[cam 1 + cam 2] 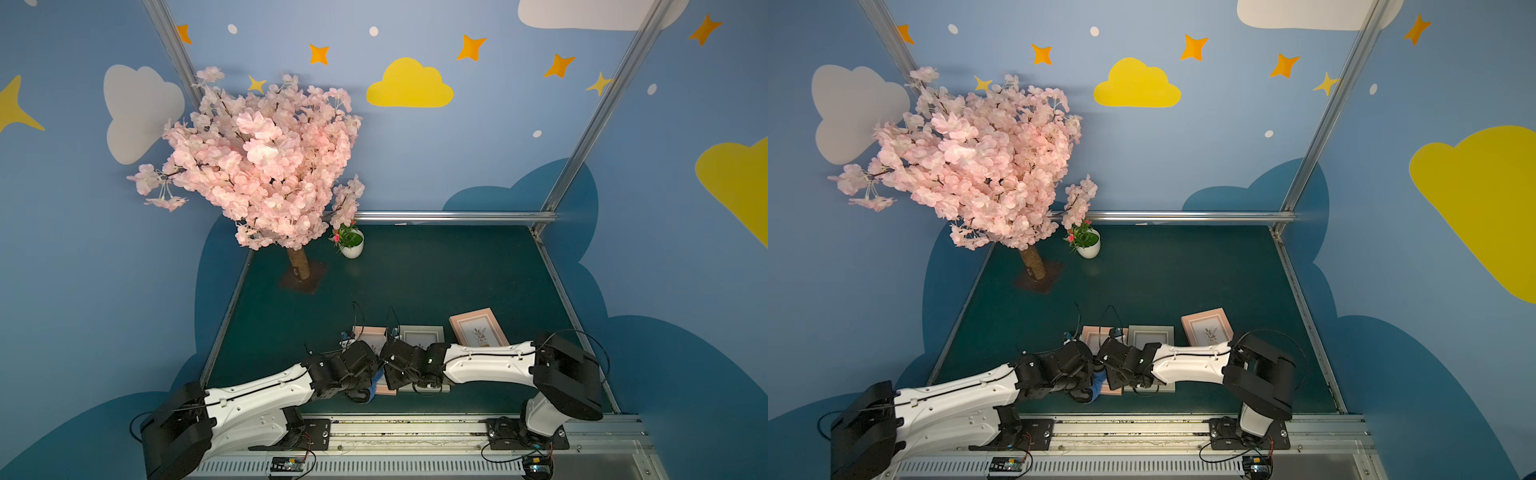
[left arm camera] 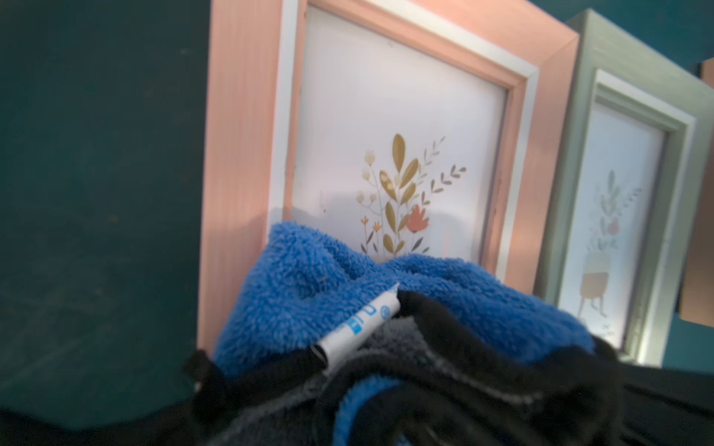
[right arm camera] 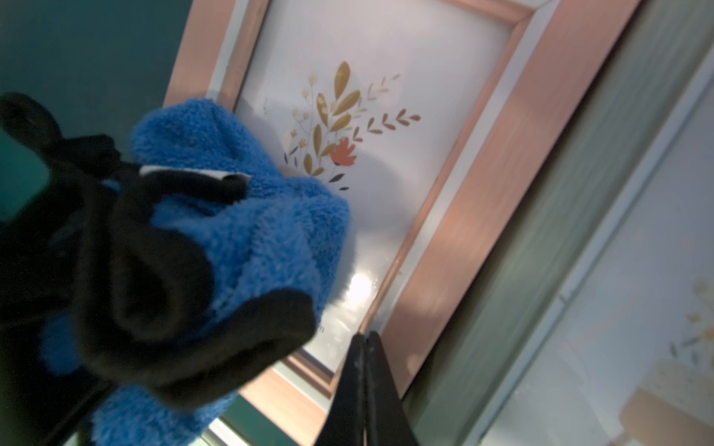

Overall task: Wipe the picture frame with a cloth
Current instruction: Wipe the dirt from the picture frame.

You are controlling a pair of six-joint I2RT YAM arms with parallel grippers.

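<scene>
The left fingers [image 1: 364, 385] clamp the bunched cloth [image 2: 309, 278], plush blue with a black-edged grey back, pressing it on the glass [image 2: 386, 96] of the pink picture frame [image 2: 239, 154]. The right fingers [image 3: 355, 386], pinched together on nothing, rest their tips on that frame's inner lip alongside. Wiping seems under way: next, I judge, sweep across the smooth bare glass beyond while pinning the frame.

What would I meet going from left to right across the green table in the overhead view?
Blossom tree's trunk → pink frame under the cloth → grey-green frame → second pink frame, lying askew. The small white pot overlaps the first frame's span, so it is left out.
</scene>
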